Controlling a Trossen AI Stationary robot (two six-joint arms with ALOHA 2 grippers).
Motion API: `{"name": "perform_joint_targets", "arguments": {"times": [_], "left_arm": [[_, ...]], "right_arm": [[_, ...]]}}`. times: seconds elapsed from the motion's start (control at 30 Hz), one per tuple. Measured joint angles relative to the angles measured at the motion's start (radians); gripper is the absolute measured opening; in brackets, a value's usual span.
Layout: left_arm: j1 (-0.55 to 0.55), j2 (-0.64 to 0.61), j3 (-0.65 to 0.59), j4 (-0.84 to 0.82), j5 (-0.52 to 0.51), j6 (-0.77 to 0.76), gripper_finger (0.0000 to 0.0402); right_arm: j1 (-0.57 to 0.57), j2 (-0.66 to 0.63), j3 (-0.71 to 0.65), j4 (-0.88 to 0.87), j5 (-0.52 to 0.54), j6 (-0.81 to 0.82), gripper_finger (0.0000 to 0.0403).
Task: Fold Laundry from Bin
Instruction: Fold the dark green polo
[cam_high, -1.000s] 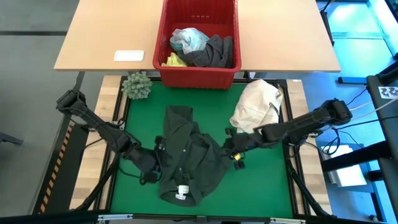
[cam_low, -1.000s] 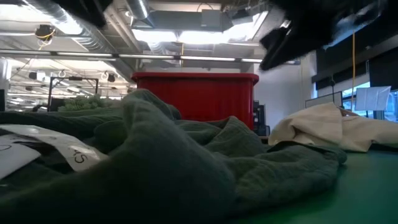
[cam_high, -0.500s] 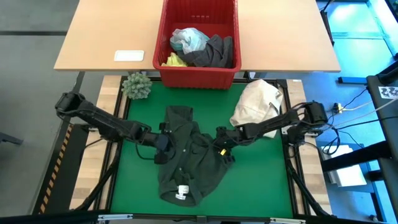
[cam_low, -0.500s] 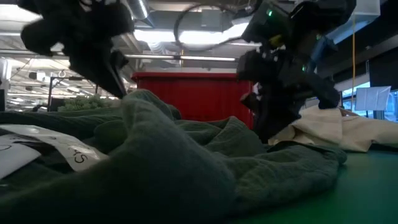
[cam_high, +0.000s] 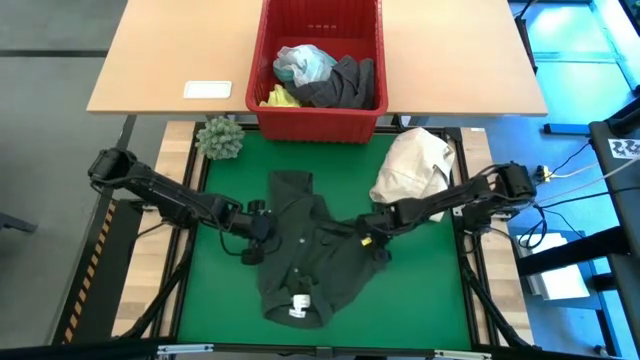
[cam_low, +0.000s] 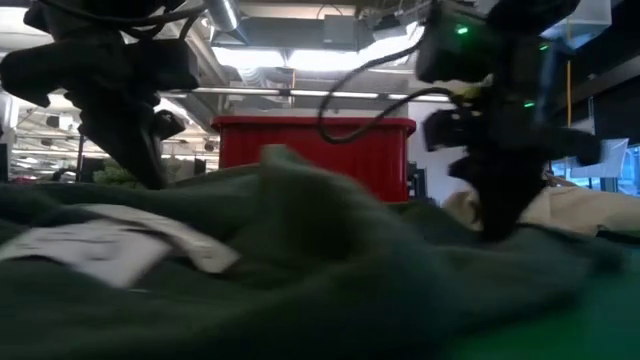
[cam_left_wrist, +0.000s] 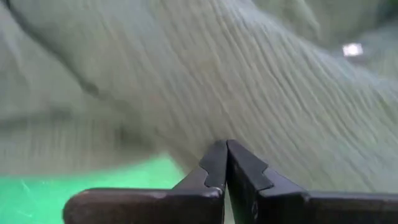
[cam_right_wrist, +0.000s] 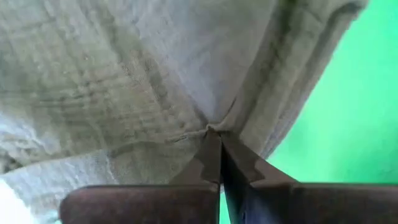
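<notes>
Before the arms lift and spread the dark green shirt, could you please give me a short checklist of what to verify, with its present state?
1. Left gripper shut on the dark green-black cloth shirt at its left edge: ok.
2. Right gripper shut on the shirt's right edge, cloth pinched at the fingertips: ok.
3. Shirt flat on the green table mat: not ok, it lies rumpled.
4. Cream-white cloth bundle apart from the shirt: ok, though the right arm crosses beside it.
5. Bright red slotted plastic bin out of the way beyond the mat: ok.
6. Grip depth on each side: cannot tell.
</notes>
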Motion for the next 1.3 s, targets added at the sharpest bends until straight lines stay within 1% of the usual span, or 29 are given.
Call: {"name": "perform_joint_targets", "arguments": {"times": [0.17,0.27,0.43,0.57,0.73,0.9,0.97,1.1,1.2,1.3], "left_arm": [[-0.002,0.000,0.000,-0.010,0.003,-0.021,0.0001],[-0.002,0.000,0.000,-0.003,0.003,-0.021,0.0001],[-0.002,0.001,0.000,0.085,0.005,0.005,0.0001],[0.004,0.031,0.000,0.158,0.006,0.059,0.0001],[0.044,0.120,0.000,0.200,0.003,0.103,0.0001],[0.089,0.224,0.000,0.334,0.004,0.144,0.0000],[0.101,0.252,0.000,0.363,0.023,0.155,0.0000],[0.109,0.285,0.001,0.331,0.054,0.135,0.0000],[0.104,0.285,0.006,0.255,0.089,0.085,0.0000],[0.080,0.280,0.008,0.150,0.146,0.006,0.0000]], "right_arm": [[0.079,-0.034,-0.005,-0.147,-0.118,0.103,0.0001],[0.120,-0.046,-0.006,-0.161,-0.161,0.133,0.0001],[0.130,-0.047,-0.005,-0.124,-0.136,0.135,0.0001],[0.116,-0.047,-0.005,-0.104,-0.109,0.120,0.0001],[0.105,-0.047,-0.005,-0.100,-0.098,0.106,0.0000],[0.089,-0.047,-0.004,-0.081,-0.098,0.090,0.0000],[0.088,-0.048,-0.004,-0.083,-0.093,0.088,0.0000],[0.088,-0.048,-0.004,-0.083,-0.082,0.071,0.0000],[0.088,-0.048,-0.004,-0.085,-0.081,0.071,0.0000],[0.089,-0.048,-0.003,-0.086,-0.081,0.076,0.0000]]}}
